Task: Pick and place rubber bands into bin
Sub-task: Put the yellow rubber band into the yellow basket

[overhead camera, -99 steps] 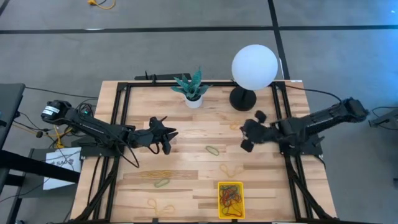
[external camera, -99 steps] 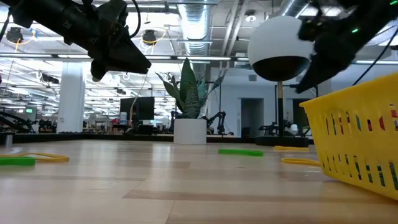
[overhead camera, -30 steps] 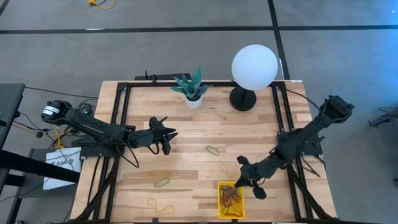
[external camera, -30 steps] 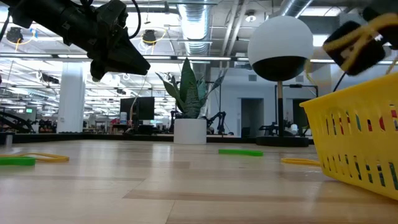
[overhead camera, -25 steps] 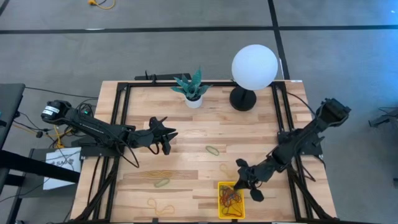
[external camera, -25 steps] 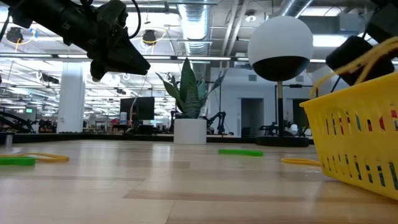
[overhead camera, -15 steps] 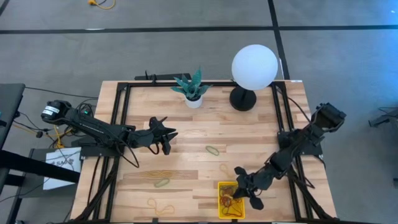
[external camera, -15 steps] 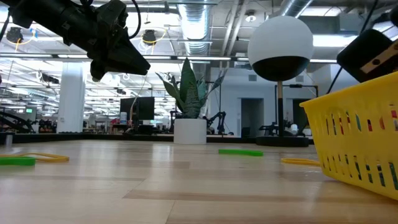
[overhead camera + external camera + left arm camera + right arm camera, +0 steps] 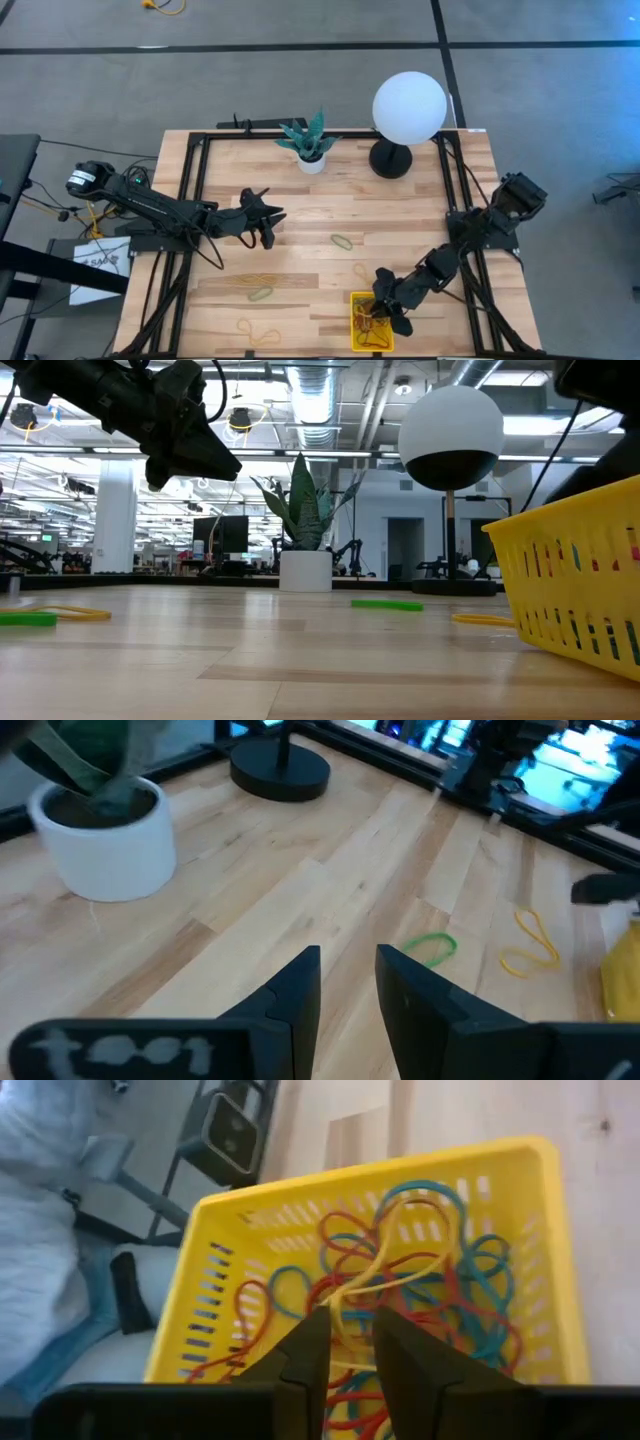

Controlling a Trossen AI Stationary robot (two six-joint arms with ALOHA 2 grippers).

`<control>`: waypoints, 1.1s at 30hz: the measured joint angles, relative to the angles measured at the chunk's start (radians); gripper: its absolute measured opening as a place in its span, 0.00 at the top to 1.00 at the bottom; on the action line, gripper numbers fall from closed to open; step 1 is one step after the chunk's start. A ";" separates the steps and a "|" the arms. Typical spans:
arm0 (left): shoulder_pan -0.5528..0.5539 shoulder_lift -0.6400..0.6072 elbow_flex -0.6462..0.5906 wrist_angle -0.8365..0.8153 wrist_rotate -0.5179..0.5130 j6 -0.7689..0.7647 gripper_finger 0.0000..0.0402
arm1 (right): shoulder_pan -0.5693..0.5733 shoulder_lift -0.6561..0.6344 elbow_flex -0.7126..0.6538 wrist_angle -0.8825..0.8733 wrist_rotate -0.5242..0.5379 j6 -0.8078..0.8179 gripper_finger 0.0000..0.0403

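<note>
The yellow bin point(image 9: 358, 332) sits by the table's near edge and holds several red, blue and yellow rubber bands point(image 9: 470, 1295). My right gripper point(image 9: 385, 312) is over the bin, letting go of a yellow rubber band. Loose bands lie flat on the wood: a green one point(image 9: 342, 241), a yellow one point(image 9: 370, 272), a yellow and a green one point(image 9: 258, 288) and another yellow one point(image 9: 258, 333). My left gripper point(image 9: 270, 222) waits part open above the table's left half, touching nothing; in its wrist view the green band point(image 9: 432, 948) lies ahead. My right gripper parts its two fingers to let go of a yellow rubber band point(image 9: 347, 1312), coming from above and slanting down into the bin. The band runs from the fingers to its far loop point(image 9: 402, 1208), which lies on the pile of bands in the bin.
A white plant pot point(image 9: 311, 160) and a lamp with a white globe point(image 9: 409, 107) on a black base point(image 9: 391, 158) stand near the far edge. Black frame rails point(image 9: 196, 180) run along both sides.
My right gripper has moved toward the table's near edge and a little left, going down over the bin with the yellow band. The band hung free above the bin's rim before; now its loop lies on the pile inside.
</note>
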 joint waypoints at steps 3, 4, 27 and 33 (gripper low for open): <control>0.000 0.000 0.000 -0.027 0.094 -0.001 0.78 | 0.001 -0.029 0.000 0.002 -0.003 -0.006 0.80; -0.002 0.000 0.000 -0.045 0.151 0.000 0.78 | 0.001 -0.046 0.000 0.003 -0.003 -0.019 0.80; -0.406 0.000 0.000 -0.418 0.272 -0.222 0.78 | -0.040 -0.260 -0.001 -0.121 0.159 -0.322 0.81; -0.442 0.023 0.000 -0.418 0.218 -0.297 0.78 | -0.039 -0.221 0.000 -0.122 0.155 -0.302 0.81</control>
